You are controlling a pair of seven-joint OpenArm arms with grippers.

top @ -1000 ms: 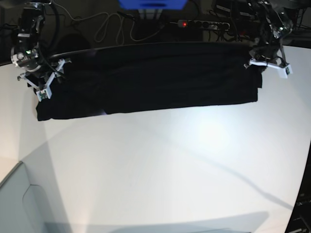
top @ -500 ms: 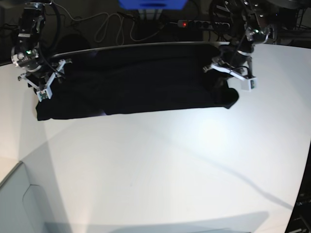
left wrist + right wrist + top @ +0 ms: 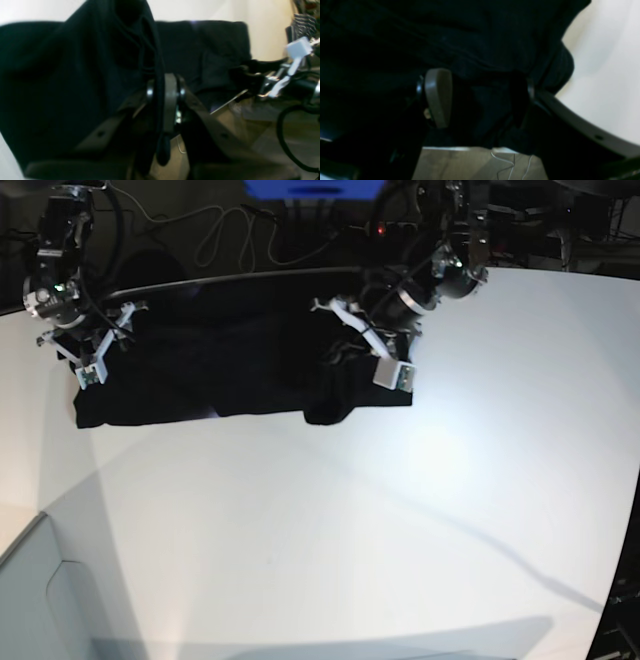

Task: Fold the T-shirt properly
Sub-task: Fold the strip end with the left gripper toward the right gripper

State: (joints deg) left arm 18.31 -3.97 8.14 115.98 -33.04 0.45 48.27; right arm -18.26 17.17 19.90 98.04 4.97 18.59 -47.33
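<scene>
Over at the far edge of the white table (image 3: 420,510), the black T-shirt (image 3: 230,365) lies as a long dark band, only its plain side showing. The left gripper (image 3: 362,348) is clamped tight on the shirt's end, fabric pinched between its fingers (image 3: 170,105) in the wrist view, and it holds that end raised over the middle of the band, so the cloth bunches and drapes beneath it. The right gripper (image 3: 95,345) sits at the other end with its jaws spread wide; its pale pad (image 3: 438,97) hovers above the dark cloth, which lies below the empty jaws.
</scene>
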